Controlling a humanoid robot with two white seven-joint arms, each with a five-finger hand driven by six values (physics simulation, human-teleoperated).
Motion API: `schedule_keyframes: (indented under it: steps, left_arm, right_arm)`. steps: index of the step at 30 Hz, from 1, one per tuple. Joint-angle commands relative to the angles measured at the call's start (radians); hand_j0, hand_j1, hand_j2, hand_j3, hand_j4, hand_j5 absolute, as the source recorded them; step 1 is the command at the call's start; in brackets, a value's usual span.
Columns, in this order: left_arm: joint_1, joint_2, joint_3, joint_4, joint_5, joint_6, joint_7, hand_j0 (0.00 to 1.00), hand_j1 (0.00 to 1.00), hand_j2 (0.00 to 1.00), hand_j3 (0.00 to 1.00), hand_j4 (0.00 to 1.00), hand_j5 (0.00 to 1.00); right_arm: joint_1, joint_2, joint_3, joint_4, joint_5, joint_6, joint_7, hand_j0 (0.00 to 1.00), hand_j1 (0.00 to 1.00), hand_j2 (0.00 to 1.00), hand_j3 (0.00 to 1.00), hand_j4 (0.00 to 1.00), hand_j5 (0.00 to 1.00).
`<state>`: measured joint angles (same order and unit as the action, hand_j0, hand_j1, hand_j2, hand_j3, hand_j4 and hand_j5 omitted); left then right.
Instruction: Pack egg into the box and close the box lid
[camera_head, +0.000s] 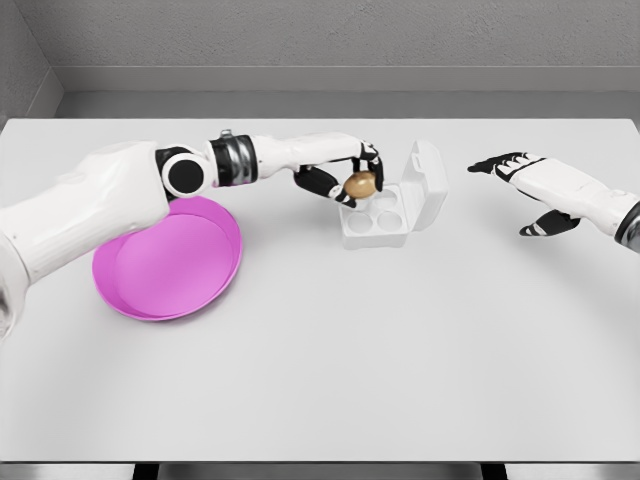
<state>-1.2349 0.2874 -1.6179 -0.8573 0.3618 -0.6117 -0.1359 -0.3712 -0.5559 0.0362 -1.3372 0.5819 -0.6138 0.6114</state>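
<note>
No text, label, brand, number or sign can be read anywhere in the head view.
</note>
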Motion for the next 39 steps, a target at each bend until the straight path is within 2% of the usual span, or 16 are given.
schedule_keyframes:
  steps: [1, 4, 7, 13, 14, 15, 16, 24, 30, 32, 39]
  left_arm:
    - [0.000, -0.005, 0.004, 0.001, 0.006, 0.001, -0.001, 0.46, 0.46, 0.46, 0.46, 0.46, 0.46]
    - [0.005, -0.005, 0.006, 0.001, 0.006, 0.001, -0.002, 0.46, 0.46, 0.46, 0.46, 0.46, 0.46]
    - [0.028, -0.001, 0.067, 0.001, 0.006, 0.001, -0.064, 0.46, 0.46, 0.46, 0.46, 0.46, 0.46]
    - [0.032, 0.006, 0.085, 0.001, 0.006, 0.001, -0.084, 0.47, 0.47, 0.47, 0.47, 0.47, 0.47]
    - [0.034, 0.007, 0.101, 0.001, 0.005, 0.001, -0.082, 0.65, 0.65, 0.65, 0.65, 0.65, 0.65]
    - [0.037, 0.010, 0.119, 0.001, -0.001, 0.001, -0.082, 0.97, 0.97, 0.97, 0.97, 0.97, 0.97]
    - [0.040, 0.016, 0.121, 0.001, -0.004, 0.001, -0.082, 1.00, 1.00, 1.00, 1.00, 1.00, 1.00]
    - [0.041, 0.104, 0.141, -0.002, -0.007, 0.001, -0.077, 1.00, 1.00, 1.00, 1.00, 1.00, 1.00]
    - [0.067, 0.114, 0.158, 0.009, -0.017, 0.001, -0.077, 1.00, 1.00, 1.00, 1.00, 1.00, 1.00]
    - [0.080, 0.116, 0.191, 0.012, -0.018, 0.001, -0.077, 1.00, 1.00, 1.00, 1.00, 1.00, 1.00]
    - [0.103, 0.168, 0.237, 0.012, -0.020, 0.001, -0.080, 1.00, 1.00, 1.00, 1.00, 1.00, 1.00]
  right_arm:
    - [0.000, -0.001, -0.001, 0.000, -0.007, 0.003, 0.000, 1.00, 1.00, 1.00, 1.00, 1.00, 1.00]
    - [0.000, -0.001, -0.001, 0.000, -0.007, 0.003, 0.000, 1.00, 1.00, 1.00, 1.00, 1.00, 1.00]
    - [0.000, -0.001, -0.001, 0.000, -0.007, 0.003, 0.000, 1.00, 1.00, 1.00, 1.00, 1.00, 1.00]
    - [0.000, -0.001, -0.001, 0.000, -0.007, 0.003, 0.000, 1.00, 1.00, 1.00, 1.00, 1.00, 1.00]
    - [0.000, 0.001, 0.001, 0.000, -0.007, 0.003, 0.000, 1.00, 1.00, 1.00, 1.00, 1.00, 1.00]
    - [0.002, 0.001, 0.001, 0.000, -0.007, 0.003, 0.000, 1.00, 1.00, 1.00, 1.00, 1.00, 1.00]
    - [0.002, 0.001, 0.001, 0.000, -0.007, 0.003, 0.000, 1.00, 1.00, 1.00, 1.00, 1.00, 1.00]
    - [0.000, 0.008, 0.007, 0.000, -0.005, 0.003, 0.000, 1.00, 1.00, 1.00, 1.00, 1.00, 1.00]
    - [0.000, 0.008, 0.007, 0.000, -0.005, 0.003, 0.000, 1.00, 1.00, 1.00, 1.00, 1.00, 1.00]
    - [0.000, 0.010, 0.007, -0.003, -0.005, 0.003, 0.000, 1.00, 1.00, 1.00, 1.00, 1.00, 1.00]
    - [0.000, 0.010, 0.007, -0.003, -0.007, 0.003, 0.000, 1.00, 1.00, 1.00, 1.00, 1.00, 1.00]
